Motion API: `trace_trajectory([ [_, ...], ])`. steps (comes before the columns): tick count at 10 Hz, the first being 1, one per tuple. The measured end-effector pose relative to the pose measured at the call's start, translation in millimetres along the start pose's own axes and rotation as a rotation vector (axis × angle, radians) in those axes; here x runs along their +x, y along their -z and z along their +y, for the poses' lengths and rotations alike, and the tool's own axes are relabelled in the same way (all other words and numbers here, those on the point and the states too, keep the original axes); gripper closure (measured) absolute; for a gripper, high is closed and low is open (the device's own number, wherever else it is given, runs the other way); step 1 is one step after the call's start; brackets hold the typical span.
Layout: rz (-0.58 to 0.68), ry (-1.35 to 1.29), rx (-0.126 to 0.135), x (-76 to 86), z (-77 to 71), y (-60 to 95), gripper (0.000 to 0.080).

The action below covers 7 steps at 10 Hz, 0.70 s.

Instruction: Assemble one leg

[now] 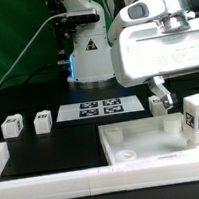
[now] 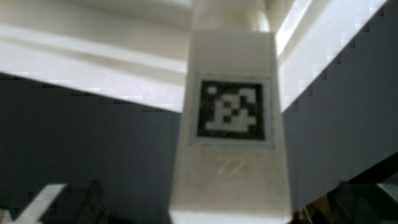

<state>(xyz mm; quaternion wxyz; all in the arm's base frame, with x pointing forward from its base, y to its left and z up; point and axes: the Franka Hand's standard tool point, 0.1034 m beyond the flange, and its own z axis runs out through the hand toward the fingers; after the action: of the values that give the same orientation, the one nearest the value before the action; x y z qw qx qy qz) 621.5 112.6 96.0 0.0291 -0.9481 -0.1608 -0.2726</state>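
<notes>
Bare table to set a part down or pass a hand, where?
Free: black table bordered by the two left legs, marker board, tray and white front rail. Crowded: exterior view's right, gripper and right legs by tray.

- Four small white plastic block-shaped legs [image 1: 8, 127] [image 1: 42, 121] [image 1: 159, 104] [image 1: 198, 116] can be counted in the exterior view.
- The wrist view shows only one leg [image 2: 231, 60], with one black-and-white square tag [image 2: 231, 108] on its face.
- One large white square tray-like piece [image 1: 144, 148].
- One thin flat white marker board [image 1: 99, 109], carrying four black-and-white square tags.
- One white robot arm [image 1: 87, 54] with one pincer [image 1: 158, 92].
- One black counter [image 1: 72, 136].
- One white border strip [image 1: 45, 165] along the counter's near edge.
- Two thin dark cables and a white one.
</notes>
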Motion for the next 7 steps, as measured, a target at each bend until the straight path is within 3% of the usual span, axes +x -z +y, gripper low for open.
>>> trace_trajectory([
  [1, 0.006, -0.001, -0.002, 0.3, 0.8, 0.3, 0.0151],
  [2, -0.051, -0.006, 0.015, -5.1, -3.6, -2.2, 0.0151],
  [3, -0.171, 0.001, 0.048, -5.5, -9.4, -0.7, 0.0151],
  [6, -0.41, 0.004, 0.105, -4.5, -4.1, 3.7, 0.0151],
  [7, -0.527, -0.001, 0.136, -10.4, -6.6, 7.0, 0.0151],
])
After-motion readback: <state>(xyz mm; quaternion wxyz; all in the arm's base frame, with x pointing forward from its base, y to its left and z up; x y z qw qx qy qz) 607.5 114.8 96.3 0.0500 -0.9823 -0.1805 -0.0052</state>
